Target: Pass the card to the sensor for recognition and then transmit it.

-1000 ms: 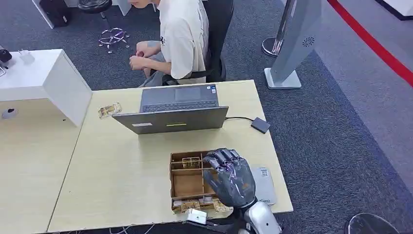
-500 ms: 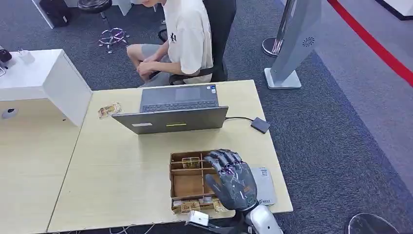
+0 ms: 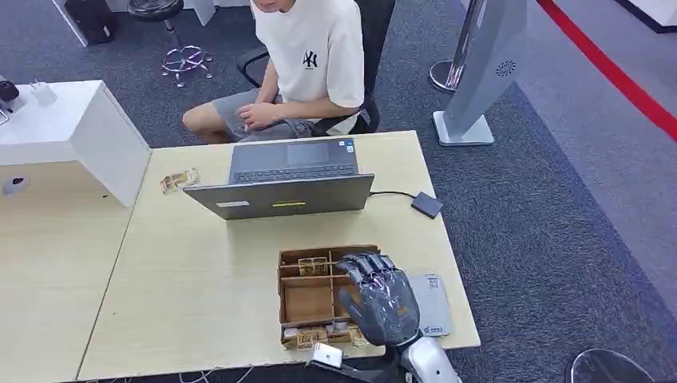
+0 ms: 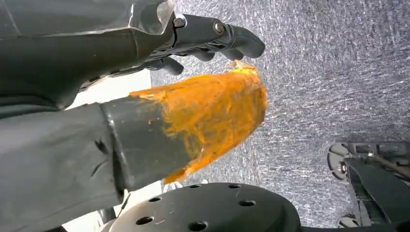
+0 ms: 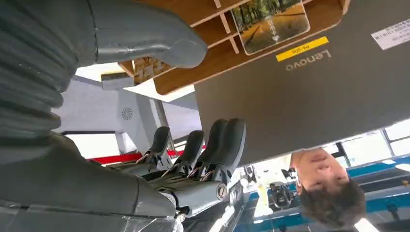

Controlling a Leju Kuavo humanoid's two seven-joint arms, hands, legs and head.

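My right hand (image 3: pixel 379 302) hovers palm down over the right part of a wooden compartment box (image 3: pixel 306 302) at the table's near edge. Its fingers (image 5: pixel 212 145) stand apart from the thumb (image 5: pixel 159 43) and hold nothing. One picture card (image 3: pixel 313 265) lies in the box's far compartment, the same card (image 5: pixel 270 19) shown close in the right wrist view. More cards (image 3: pixel 307 337) lie along the box's near side. A flat grey sensor pad (image 3: pixel 432 304) lies just right of the hand. My left hand (image 4: pixel 145 96), its thumb wrapped in orange tape, hangs over carpet holding nothing.
A grey laptop (image 3: pixel 287 179) stands open behind the box, its lid toward me, with a small black device (image 3: pixel 427 204) wired to it. A person (image 3: pixel 307 68) sits on a chair beyond the laptop. A white cabinet (image 3: pixel 72 132) stands at the left and a grey stand (image 3: pixel 479 72) on the floor at the right.
My right hand has moved down a little, still over the box. The person has turned on the chair to face the table.
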